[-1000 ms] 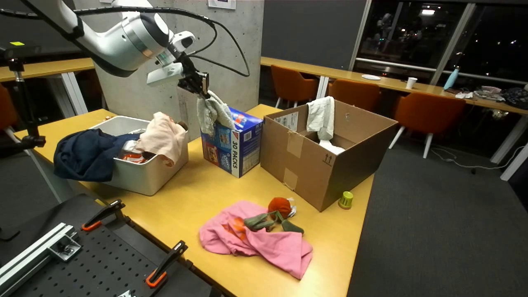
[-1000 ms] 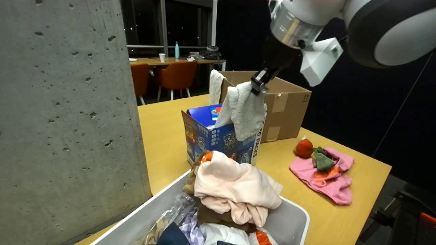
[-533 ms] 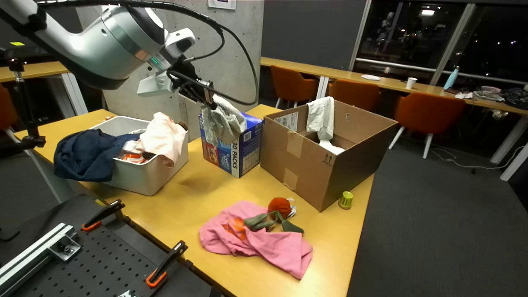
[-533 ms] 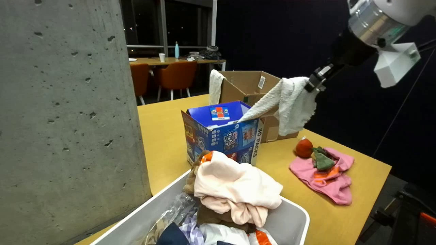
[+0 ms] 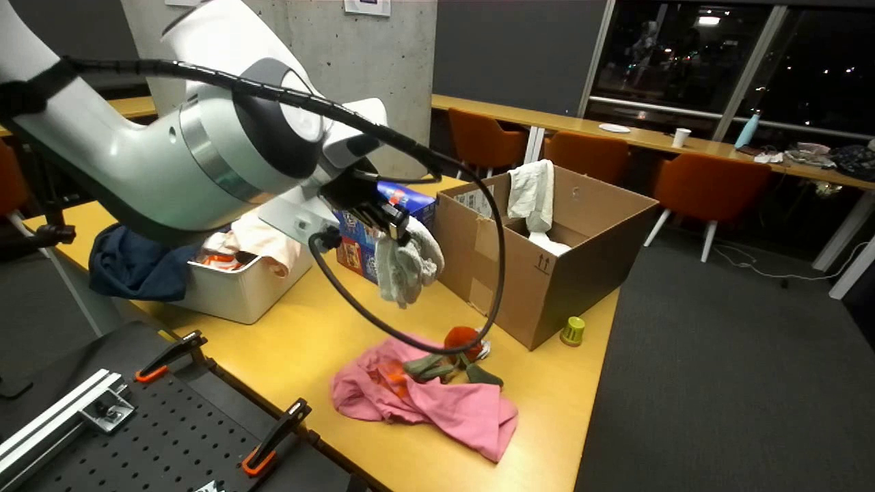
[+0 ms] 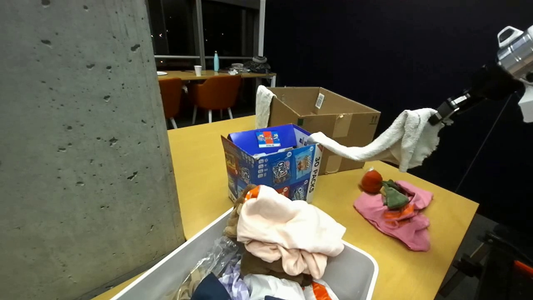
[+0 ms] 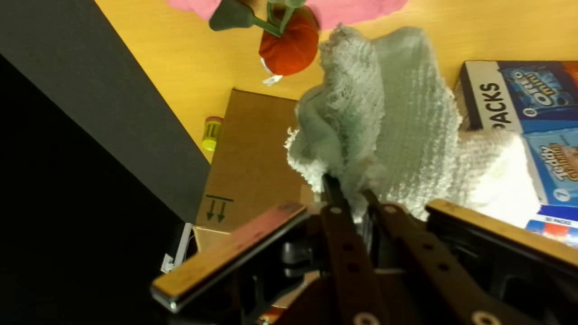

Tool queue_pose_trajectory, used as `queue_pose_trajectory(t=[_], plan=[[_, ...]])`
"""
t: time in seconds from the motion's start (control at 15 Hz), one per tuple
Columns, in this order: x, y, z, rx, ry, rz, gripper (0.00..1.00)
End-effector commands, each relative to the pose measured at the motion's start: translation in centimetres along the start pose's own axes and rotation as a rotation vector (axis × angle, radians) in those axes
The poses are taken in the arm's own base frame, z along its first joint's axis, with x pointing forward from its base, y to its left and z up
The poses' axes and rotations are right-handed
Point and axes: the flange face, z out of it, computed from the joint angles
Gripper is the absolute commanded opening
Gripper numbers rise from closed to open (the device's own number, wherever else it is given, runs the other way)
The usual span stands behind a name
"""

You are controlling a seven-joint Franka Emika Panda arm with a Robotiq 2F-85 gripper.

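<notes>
My gripper (image 5: 403,236) is shut on a white towel (image 5: 407,270) and holds it above the table. In an exterior view the towel (image 6: 410,135) hangs below the fingertips (image 6: 436,117), and a long tail stretches back to the rim of the blue snack box (image 6: 283,171). I cannot tell whether the tail touches the box. In the wrist view the towel (image 7: 406,117) is pinched between the fingertips (image 7: 350,194), with the snack box (image 7: 537,99) at the right. Below the gripper lie a pink cloth (image 5: 451,417) and a red stuffed toy (image 5: 459,337) with green leaves.
A cardboard box (image 5: 502,273) stands beside the snack box, another white cloth (image 5: 533,195) over its edge. A white bin (image 6: 369,271) holds a peach cloth (image 6: 287,225) and other fabrics. A green-yellow cup (image 5: 573,331) stands near the table edge. A concrete pillar (image 6: 83,146) stands behind.
My gripper has carried the towel away from the snack box, over the table toward the pink cloth. The towel's tail has come up out of the box to its rim.
</notes>
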Motion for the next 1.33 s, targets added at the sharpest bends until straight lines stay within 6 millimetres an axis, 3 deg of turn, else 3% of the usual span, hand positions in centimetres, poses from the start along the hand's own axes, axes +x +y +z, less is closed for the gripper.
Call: queue_pose_trajectory(t=[0.0,0.27,0.53,0.67,0.87,1.27], plan=[[-1.2,3.7,0.1,0.01,0.024,0.06,0.02],[-3.1,6.6,1.6,0.005,0.02,0.137,0.02],[-4.9,7.6,3.7,0.009,0.002,0.181,0.02],[-4.6,7.3,4.6,0.006,-0.017,0.193,0.02],[-2.7,4.7,5.1,0.012,-0.037,0.138,0.02],[3.6,-4.3,4.8,0.087,-0.021,-0.011,0.02]])
